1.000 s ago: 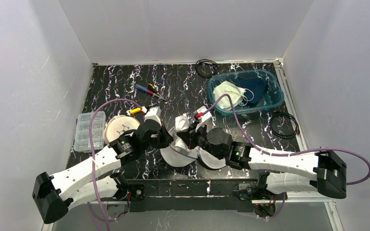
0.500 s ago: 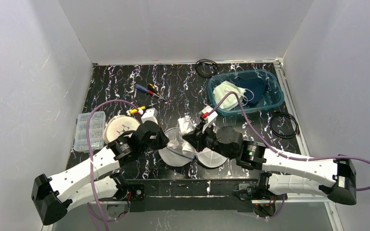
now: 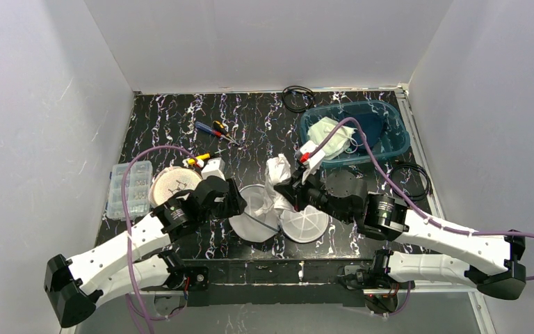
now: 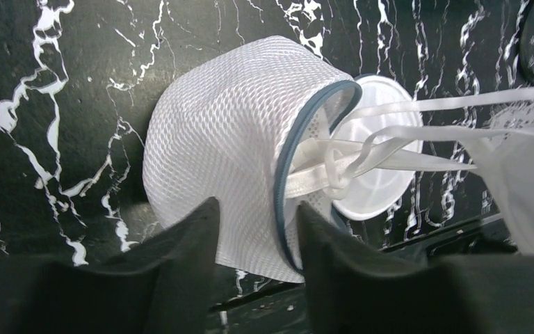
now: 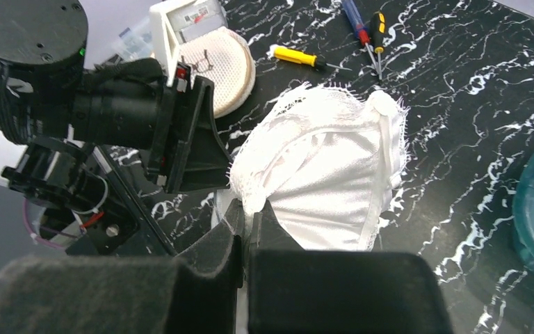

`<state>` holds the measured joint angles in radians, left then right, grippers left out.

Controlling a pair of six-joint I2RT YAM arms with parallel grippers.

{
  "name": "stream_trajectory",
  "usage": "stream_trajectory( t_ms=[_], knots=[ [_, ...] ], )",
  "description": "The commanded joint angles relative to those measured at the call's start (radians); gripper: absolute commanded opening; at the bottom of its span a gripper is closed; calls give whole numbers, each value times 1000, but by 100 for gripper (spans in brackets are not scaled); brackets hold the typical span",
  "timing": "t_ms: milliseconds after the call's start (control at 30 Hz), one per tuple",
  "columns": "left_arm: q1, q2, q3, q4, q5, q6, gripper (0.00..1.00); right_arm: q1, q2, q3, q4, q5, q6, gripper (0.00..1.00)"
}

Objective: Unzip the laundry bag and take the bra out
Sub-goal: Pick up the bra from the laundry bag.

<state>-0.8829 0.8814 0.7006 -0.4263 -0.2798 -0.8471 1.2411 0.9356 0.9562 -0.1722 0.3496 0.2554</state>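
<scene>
The white mesh laundry bag (image 3: 252, 213) lies unzipped near the front edge, and its blue zip rim (image 4: 286, 156) gapes toward its flat round half (image 3: 304, 224). My right gripper (image 3: 290, 190) is shut on the white lace-edged bra (image 3: 277, 169), holding it up behind and to the right of the bag. In the right wrist view the fingertips (image 5: 249, 209) pinch the bra's (image 5: 323, 174) lace edge. White straps (image 4: 389, 132) still run from inside the bag (image 4: 215, 146) to the bra (image 4: 521, 181). My left gripper (image 3: 239, 206) is open at the bag's left side, with the rim showing between its fingers (image 4: 257, 226).
A blue tub (image 3: 395, 118) with a white cloth (image 3: 330, 132) stands at the back right. Screwdrivers (image 3: 215, 129), a yellow tool (image 3: 196, 160), a round beige pad (image 3: 174, 184) and a clear parts box (image 3: 126, 190) lie to the left. Black cable coils (image 3: 297, 97) (image 3: 410, 181) lie at the back and right.
My right gripper has pulled the bra up and back to the right, out of the bag. My left gripper has let go of the bag and opened.
</scene>
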Motion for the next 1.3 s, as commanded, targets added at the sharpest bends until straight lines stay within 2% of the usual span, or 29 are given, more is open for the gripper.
stream_trajectory(
  t_ms=[0,67,167,333,500,633,767,933,1167,1200,1267],
  knots=[
    [2,-32,42,-52,-2,-4,55,1,7,71,-89,10,-92,1],
    [2,-50,78,-90,-1,-17,69,0,12,81,-117,-2,-138,1],
    [2,-73,153,-159,-6,-59,81,0,16,82,-126,-20,-233,1],
    [4,-68,305,-229,42,-143,89,2,24,80,-116,-34,-421,1],
    [8,7,446,-192,179,-195,98,11,15,66,-86,-36,-589,1],
    [11,109,515,-170,248,-210,98,19,40,88,-99,-29,-631,1],
    [12,184,517,-104,344,-237,98,34,63,102,-98,-26,-657,1],
    [16,244,517,-83,343,-236,98,42,86,110,-96,-23,-680,1],
    [35,301,501,-70,345,-216,74,55,97,121,-96,-25,-683,1],
    [41,306,489,-60,349,-218,69,55,98,122,-99,-26,-683,1],
    [48,315,466,-28,371,-222,52,58,102,129,-111,-31,-681,1]
  ],
)
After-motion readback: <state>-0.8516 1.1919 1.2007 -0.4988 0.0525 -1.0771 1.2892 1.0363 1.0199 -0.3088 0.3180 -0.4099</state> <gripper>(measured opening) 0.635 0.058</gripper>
